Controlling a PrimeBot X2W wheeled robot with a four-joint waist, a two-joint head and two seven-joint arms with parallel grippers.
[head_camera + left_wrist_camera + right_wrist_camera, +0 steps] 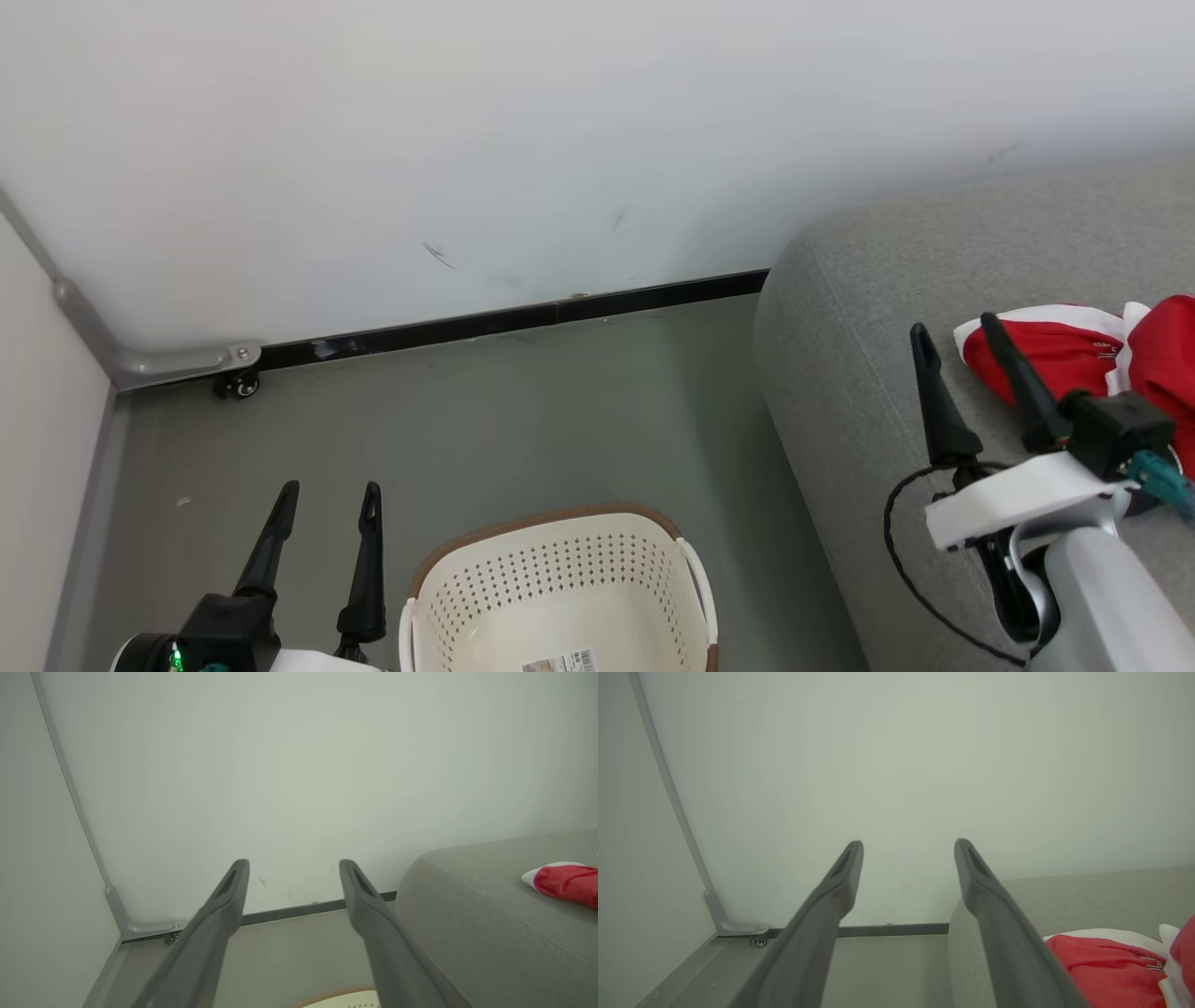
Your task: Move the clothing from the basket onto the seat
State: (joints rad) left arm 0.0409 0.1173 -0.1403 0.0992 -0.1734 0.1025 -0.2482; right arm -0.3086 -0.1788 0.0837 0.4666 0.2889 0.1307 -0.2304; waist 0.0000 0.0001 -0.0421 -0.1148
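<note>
The red and white clothing (1074,355) lies on the grey seat (840,373) at the right; it also appears as clothing (565,884) in the left wrist view and clothing (1111,966) in the right wrist view. The cream basket (560,597) stands on the floor at the bottom centre, with only a paper label showing inside. My right gripper (954,329) hangs open over the seat just left of the clothing, holding nothing. To the left of the basket my left gripper (330,490) is open and empty above the floor.
A white wall (560,140) with a black baseboard (513,317) runs behind. A grey metal bracket with a small caster (238,383) sits in the left corner. Grey-green floor (513,420) lies between wall, basket and seat.
</note>
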